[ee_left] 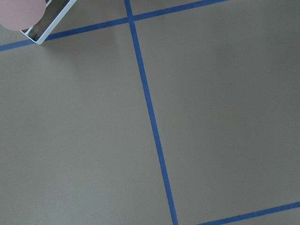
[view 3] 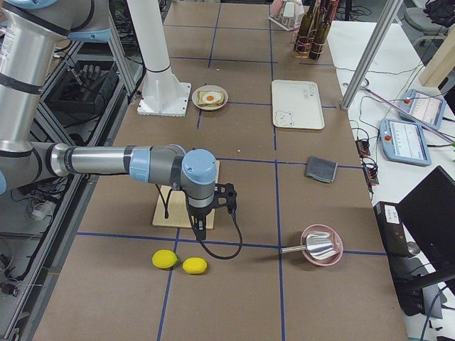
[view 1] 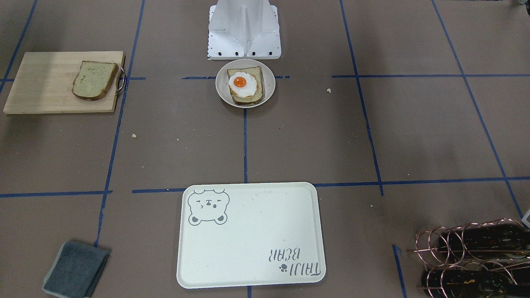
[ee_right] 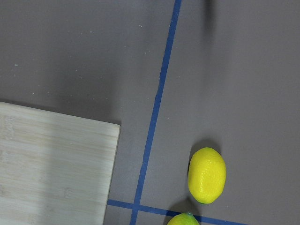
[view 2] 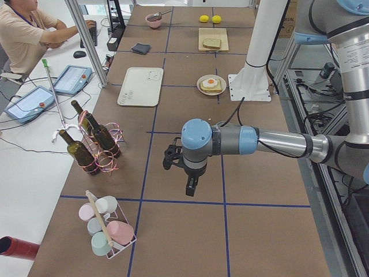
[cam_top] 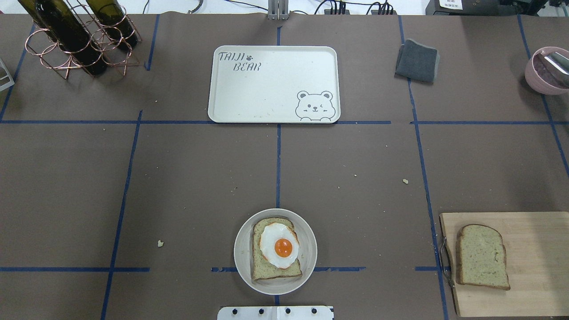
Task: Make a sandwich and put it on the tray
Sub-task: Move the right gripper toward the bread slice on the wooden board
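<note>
A small off-white bowl (cam_top: pixel 242 253) stands near the robot base. It holds one bread slice (cam_top: pixel 266 266) with a fried egg (cam_top: pixel 279 245) on top, uncovered. A second bread slice (cam_top: pixel 482 257) lies on the wooden cutting board (cam_top: pixel 533 262). The cream tray (cam_top: pixel 271 89) with the bear drawing lies bare at the far middle. My left gripper (view 2: pixel 190 187) hangs over bare table far from the bowl. My right gripper (view 3: pixel 201 229) hangs by the board's outer edge. I cannot tell whether either is open.
A copper rack with wine bottles (cam_top: pixel 75 35) stands at the far left. A grey cloth (cam_top: pixel 417 61) and a pink bowl (cam_top: pixel 546 70) with a metal scoop are at the far right. Two lemons (ee_right: pixel 206 175) lie to the right of the board. A cup rack (view 2: pixel 106 228) stands by the left arm.
</note>
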{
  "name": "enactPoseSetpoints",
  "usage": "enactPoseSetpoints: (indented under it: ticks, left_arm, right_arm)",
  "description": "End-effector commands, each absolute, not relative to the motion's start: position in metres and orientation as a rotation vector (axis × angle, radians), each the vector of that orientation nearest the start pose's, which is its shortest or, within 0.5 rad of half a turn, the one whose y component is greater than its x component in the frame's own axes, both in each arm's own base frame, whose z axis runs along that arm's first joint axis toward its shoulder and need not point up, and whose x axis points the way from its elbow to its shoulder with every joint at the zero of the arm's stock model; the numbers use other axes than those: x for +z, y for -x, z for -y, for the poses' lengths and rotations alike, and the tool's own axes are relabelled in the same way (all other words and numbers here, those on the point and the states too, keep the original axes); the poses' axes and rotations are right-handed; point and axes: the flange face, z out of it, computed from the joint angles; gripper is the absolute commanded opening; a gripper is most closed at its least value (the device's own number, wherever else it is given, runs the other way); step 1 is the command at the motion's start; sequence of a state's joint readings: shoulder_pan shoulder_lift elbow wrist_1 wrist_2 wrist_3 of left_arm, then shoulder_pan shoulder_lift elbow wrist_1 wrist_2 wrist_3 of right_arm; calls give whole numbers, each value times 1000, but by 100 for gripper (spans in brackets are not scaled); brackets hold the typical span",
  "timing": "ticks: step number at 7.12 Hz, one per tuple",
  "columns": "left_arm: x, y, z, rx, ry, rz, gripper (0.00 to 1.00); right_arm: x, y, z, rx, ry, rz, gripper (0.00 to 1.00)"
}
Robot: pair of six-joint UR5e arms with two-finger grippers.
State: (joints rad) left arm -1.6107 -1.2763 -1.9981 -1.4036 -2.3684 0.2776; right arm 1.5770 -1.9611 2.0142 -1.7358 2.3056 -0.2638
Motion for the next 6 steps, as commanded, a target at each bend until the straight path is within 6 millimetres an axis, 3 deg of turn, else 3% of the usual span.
enactPoseSetpoints:
  ticks: [1, 3, 4, 6]
  left_arm:
    - [590, 76, 361, 214, -96, -794, 100]
    - [589, 76, 361, 212, -97, -797, 100]
    - [587, 76, 362, 214, -101, -796, 100]
    - [584, 76, 366, 218, -111, -796, 100]
  right_arm:
    - [619, -69, 321, -205, 7, 742, 100]
    - [613, -69, 327, -216, -35, 738, 100]
    - [592, -67, 343, -242, -129, 723, 100]
    - [569, -52, 361, -292, -218, 743, 100]
